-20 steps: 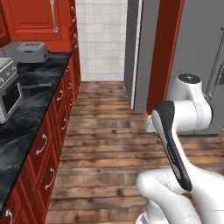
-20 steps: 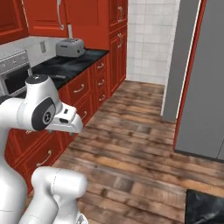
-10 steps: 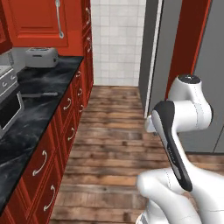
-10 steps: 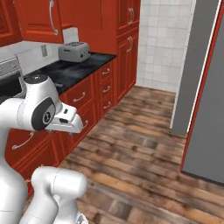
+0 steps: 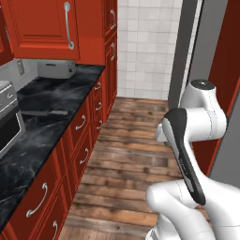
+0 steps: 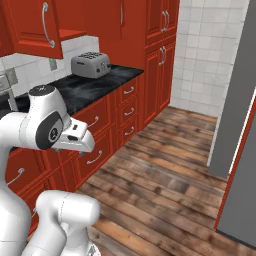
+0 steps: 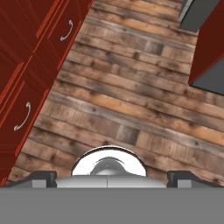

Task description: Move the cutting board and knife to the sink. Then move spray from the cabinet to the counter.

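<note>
The black marble counter (image 5: pixel 47 101) runs along the left over red drawers. On it, in front of the toaster, lies a flat, dark, elongated shape, the knife (image 5: pixel 43 112). The cutting board is not to be seen. Above hangs the red cabinet (image 5: pixel 40 26) with its long curved silver handle; it is also at the upper left in the right base view (image 6: pixel 27 22). The spray and the sink are out of view. My gripper (image 7: pixel 112 178) is open and holds nothing. It points down at the wooden floor, away from the counter.
A silver toaster (image 5: pixel 56 69) (image 6: pixel 90 64) stands at the counter's far end. A microwave (image 5: pixel 8 126) sits at the near left. Red drawers (image 7: pixel 26 78) line the left of the hand view. Wooden floor (image 5: pixel 126 154) stretches to a tiled wall, with tall grey and red panels (image 6: pixel 240 125) on the right.
The whole picture has shifted in both base views: the base has driven, and counter, toaster and cabinet now stand nearer and more central. The arm's pose and the open gripper are unchanged.
</note>
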Robot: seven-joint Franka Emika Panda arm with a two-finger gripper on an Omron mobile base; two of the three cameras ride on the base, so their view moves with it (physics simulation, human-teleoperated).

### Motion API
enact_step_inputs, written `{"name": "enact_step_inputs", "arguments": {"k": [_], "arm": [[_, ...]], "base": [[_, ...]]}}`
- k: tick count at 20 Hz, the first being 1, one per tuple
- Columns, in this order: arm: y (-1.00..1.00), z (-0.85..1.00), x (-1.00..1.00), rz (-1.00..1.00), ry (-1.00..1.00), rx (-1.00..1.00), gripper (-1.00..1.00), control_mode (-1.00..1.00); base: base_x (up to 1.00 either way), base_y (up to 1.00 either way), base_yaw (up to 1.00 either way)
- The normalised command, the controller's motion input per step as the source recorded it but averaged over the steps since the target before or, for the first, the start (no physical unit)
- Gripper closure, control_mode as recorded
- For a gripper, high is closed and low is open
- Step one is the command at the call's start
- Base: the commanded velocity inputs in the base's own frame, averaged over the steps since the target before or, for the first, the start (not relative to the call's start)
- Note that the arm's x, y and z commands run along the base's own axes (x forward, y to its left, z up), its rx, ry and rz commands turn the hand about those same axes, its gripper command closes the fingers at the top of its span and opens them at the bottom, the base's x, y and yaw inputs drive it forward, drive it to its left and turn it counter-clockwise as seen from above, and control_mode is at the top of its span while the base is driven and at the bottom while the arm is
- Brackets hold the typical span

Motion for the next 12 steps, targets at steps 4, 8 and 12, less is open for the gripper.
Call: {"name": "enact_step_inputs", "arguments": {"k": [4, 8, 12], "arm": [[0.0, 0.0, 0.0, 0.0, 0.0, 0.0, -1.0, 1.0], [0.0, 0.0, 0.0, 0.0, 0.0, 0.0, -1.0, 1.0], [0.0, 0.0, 0.0, 0.0, 0.0, 0.0, -1.0, 1.0]], "base": [[0.71, -0.5, 0.24], [0.73, -0.38, 0.19], [0.84, -0.34, 0.19]]}}
